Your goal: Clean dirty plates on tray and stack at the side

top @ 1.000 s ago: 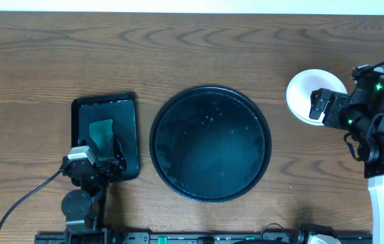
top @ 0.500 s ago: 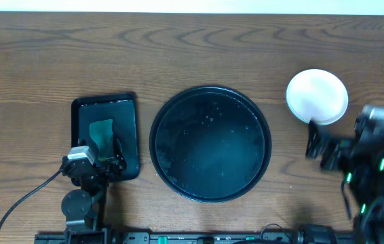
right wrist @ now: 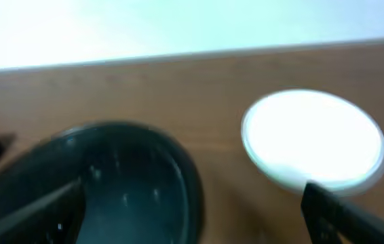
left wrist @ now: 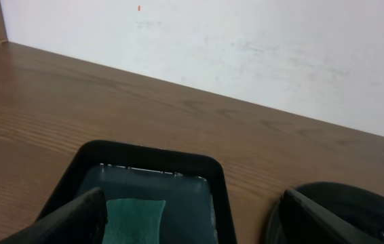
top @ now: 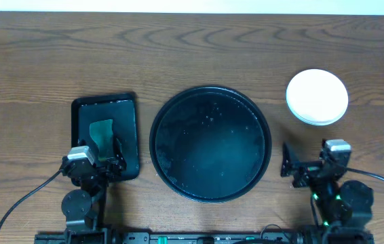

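The plates (top: 317, 96) sit as one stack on the bare table at the right, a clean white one on top; those beneath are hidden. The stack also shows in the right wrist view (right wrist: 314, 135). The large round black tray (top: 209, 146) at centre holds only wet specks, also in the right wrist view (right wrist: 131, 183). My right gripper (top: 299, 169) is open and empty near the front edge, well short of the stack; its fingers (right wrist: 192, 196) are wide apart. My left gripper (top: 107, 157) is open and empty (left wrist: 192, 203) at the near end of a small tray.
A small black rectangular tray (top: 127, 129) lies left of the round tray and holds a green cloth (top: 101, 132), which also shows in the left wrist view (left wrist: 134, 217). The round tray's rim shows at that view's right (left wrist: 355, 200). A white wall borders the far edge.
My right arm has pulled back from the plate stack toward the front edge, leaving the stack on the table. The left arm has not moved.
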You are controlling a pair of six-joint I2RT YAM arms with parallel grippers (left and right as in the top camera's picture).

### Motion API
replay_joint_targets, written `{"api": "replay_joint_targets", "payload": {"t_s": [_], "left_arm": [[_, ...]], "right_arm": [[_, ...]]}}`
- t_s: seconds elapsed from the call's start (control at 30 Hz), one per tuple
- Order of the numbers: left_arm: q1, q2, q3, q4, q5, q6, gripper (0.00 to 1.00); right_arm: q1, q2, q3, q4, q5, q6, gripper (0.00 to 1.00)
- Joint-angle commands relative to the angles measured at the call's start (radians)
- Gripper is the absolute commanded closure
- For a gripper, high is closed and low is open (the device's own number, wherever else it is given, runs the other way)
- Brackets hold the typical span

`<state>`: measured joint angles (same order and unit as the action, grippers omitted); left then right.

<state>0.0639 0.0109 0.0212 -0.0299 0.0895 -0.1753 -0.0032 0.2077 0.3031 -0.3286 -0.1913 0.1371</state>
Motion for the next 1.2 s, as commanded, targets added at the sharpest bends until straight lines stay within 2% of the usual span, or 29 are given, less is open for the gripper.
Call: {"api": "replay_joint_targets", "payload": {"t_s": [0.0,0.07,0.17,0.43,0.7,1.17], "left_arm": [[0.003,-0.007,-0.017,-0.034,-0.005,0.018,0.18],[0.003,-0.007,-0.017,-0.034,-0.005,0.017,0.18],[0.003,-0.007,-0.017,-0.034,-0.005,0.018,0.18],[0.003,-0.007,-0.017,-0.034,-0.005,0.018,0.18],[0.003,-0.007,-0.017,-0.034,-0.005,0.018,0.18],[0.003,-0.007,-0.017,-0.034,-0.005,0.017,0.18]], "right_arm": [[0.017,-0.010,-0.117,0.190,-0.096,0.008,0.01],[0.026,-0.010,-0.169,0.295,-0.111,0.008,0.01],[0.047,-0.030,-0.216,0.351,-0.107,0.007,0.01],[0.083,-0.205,-0.294,0.349,-0.074,0.007,0.01],[0.085,-0.203,-0.298,0.266,0.021,0.004,0.01],[0.085,-0.203,-0.298,0.264,0.055,-0.026,0.01]]}}
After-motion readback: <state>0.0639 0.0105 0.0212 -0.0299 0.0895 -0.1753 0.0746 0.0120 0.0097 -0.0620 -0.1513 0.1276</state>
